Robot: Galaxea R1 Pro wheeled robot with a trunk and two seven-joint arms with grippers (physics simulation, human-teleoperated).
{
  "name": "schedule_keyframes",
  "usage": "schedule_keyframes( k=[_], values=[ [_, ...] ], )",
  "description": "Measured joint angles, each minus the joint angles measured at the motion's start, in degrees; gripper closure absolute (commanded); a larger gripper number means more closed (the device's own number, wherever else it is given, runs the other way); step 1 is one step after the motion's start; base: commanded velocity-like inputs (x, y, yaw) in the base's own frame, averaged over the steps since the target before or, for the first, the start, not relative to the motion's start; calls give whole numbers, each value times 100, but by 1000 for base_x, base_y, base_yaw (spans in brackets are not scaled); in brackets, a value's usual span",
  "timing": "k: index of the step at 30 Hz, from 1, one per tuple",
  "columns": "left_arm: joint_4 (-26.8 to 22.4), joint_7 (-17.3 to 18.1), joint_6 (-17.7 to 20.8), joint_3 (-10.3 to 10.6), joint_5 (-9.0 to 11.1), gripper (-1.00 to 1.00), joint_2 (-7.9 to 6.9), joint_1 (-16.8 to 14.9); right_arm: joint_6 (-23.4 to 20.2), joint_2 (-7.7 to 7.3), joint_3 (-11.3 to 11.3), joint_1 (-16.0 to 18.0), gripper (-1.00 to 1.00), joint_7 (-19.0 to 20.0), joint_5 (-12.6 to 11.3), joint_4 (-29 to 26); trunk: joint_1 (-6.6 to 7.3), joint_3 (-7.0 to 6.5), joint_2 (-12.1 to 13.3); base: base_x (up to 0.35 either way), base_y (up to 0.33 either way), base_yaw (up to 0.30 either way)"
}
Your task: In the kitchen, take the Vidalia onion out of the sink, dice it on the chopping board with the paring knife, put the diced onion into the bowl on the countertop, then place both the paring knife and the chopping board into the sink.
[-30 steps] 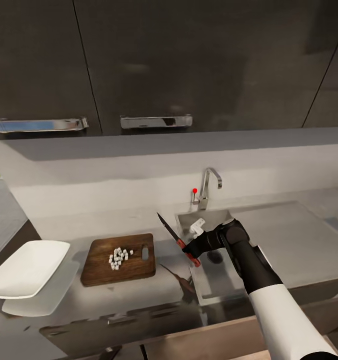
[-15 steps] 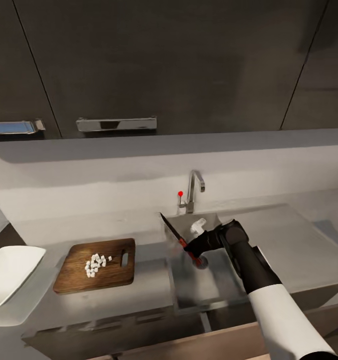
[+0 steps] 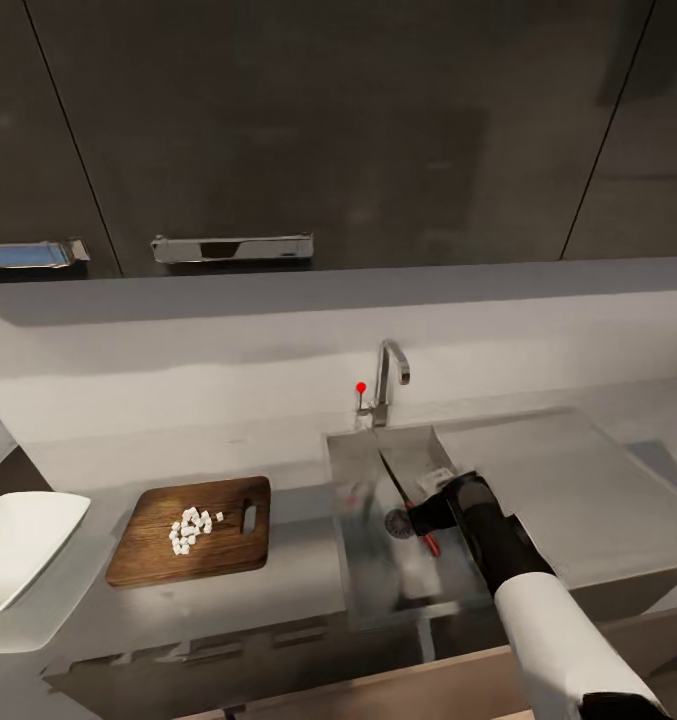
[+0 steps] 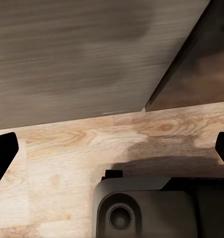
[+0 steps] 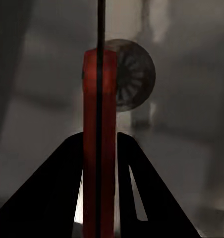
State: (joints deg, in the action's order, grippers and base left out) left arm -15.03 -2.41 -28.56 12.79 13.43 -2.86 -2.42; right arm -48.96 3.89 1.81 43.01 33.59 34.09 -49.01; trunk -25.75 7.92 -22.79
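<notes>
Wooden chopping board [image 3: 191, 529], chrome tap [image 3: 387, 379]

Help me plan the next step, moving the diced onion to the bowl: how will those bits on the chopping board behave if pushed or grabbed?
The diced onion is a loose heap of small pale bits, so it would probably scatter. The chopping board looks flat and rimless, so bits might slide off. Pinching them seems hard.

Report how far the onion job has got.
Dicing looks done: pale diced onion lies on the chopping board. In hand: the right gripper holds the paring knife over the sink. Left: releasing the knife, moving the bits into the bowl, and sinking the board.
</notes>
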Motion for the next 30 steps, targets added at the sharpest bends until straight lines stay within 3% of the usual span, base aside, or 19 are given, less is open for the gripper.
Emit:
schedule_keyframes(
  k=[4,8,12,22,23,30],
  values=[
    [0,-3,0,0,0,-100,0,0,385,199,15,0,100,-433,-21,485,0,0,0,0,0,0],
    [0,-5,0,0,0,-100,0,0,700,350,252,0,100,-981,-419,796,0,0,0,0,0,0],
    [0,-5,0,0,0,-100,0,0,882,419,329,1,100,-1427,-663,927,0,0,0,0,0,0],
    [0,-6,0,0,1,-100,0,0,933,445,353,1,100,-1529,-730,1144,0,0,0,0,0,0],
    [0,-6,0,0,1,-100,0,0,933,444,353,1,-100,-1529,-730,1145,0,0,0,0,0,0],
    [0,-6,0,0,1,-100,0,0,936,446,354,1,-100,-1528,-736,1147,0,0,0,0,0,0]
  ],
)
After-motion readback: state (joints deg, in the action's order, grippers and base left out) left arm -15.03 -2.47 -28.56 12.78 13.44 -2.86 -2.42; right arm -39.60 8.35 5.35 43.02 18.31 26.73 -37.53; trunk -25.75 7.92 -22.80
